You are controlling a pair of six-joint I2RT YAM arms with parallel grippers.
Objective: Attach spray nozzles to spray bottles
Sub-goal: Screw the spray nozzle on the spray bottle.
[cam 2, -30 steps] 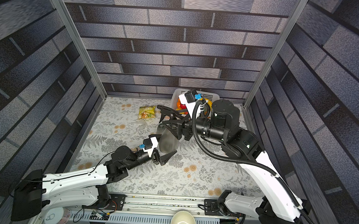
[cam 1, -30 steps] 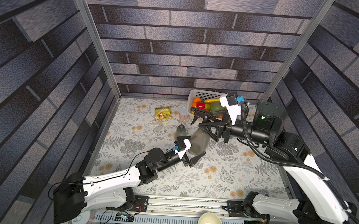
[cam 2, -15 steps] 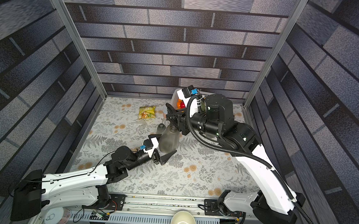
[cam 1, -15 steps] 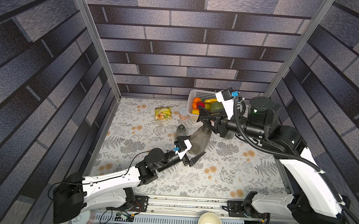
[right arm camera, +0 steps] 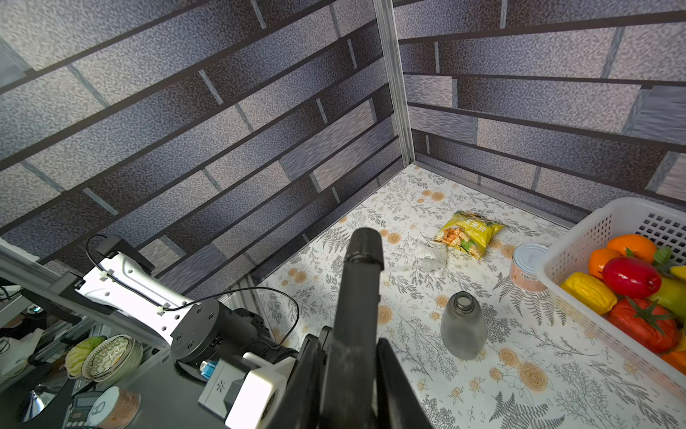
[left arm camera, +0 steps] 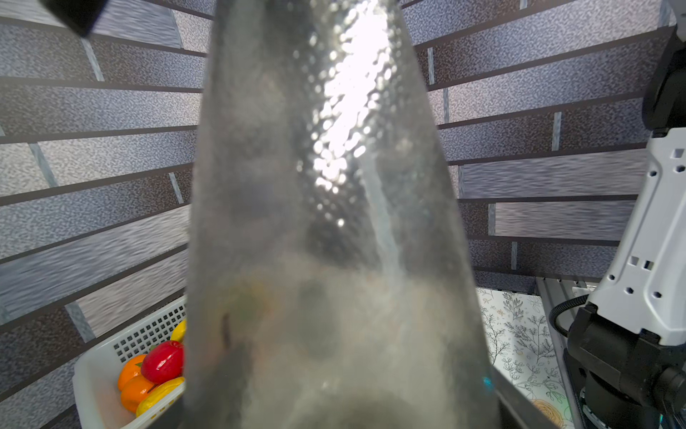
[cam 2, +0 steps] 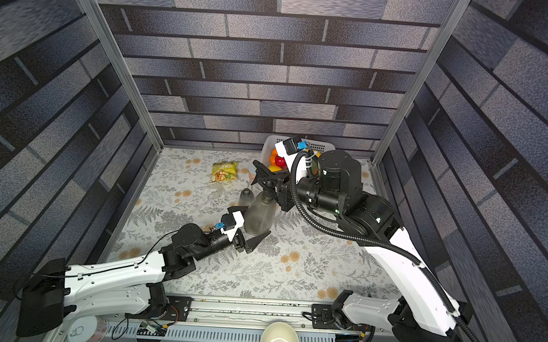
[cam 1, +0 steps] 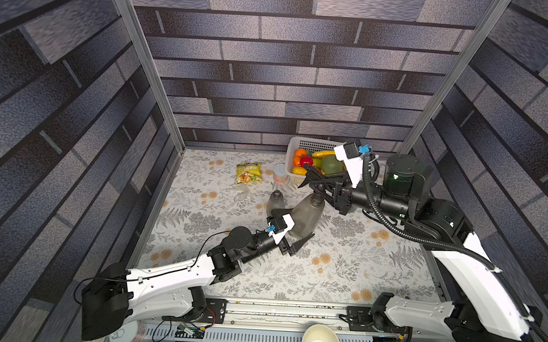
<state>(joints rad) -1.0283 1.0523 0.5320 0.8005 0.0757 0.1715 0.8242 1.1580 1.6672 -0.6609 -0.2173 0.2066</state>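
We see a smoky-grey translucent plastic bottle [cam 1: 306,213], a black plastic spray nozzle [right arm camera: 362,267], and a yellow snack bag [cam 1: 248,173] near the white lattice basket [cam 1: 315,144].

free: near mat [cam 1: 341,280] | blocked: far side, basket [cam 1: 313,144], tin [cam 1: 280,173], open bottle [cam 1: 275,202]

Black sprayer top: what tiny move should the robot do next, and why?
Probably twist it. The right gripper is shut on the black trigger-spray nozzle at the neck of the smoky-grey translucent plastic bottle that the left gripper grips near its base, so a turn should start screwing it on.
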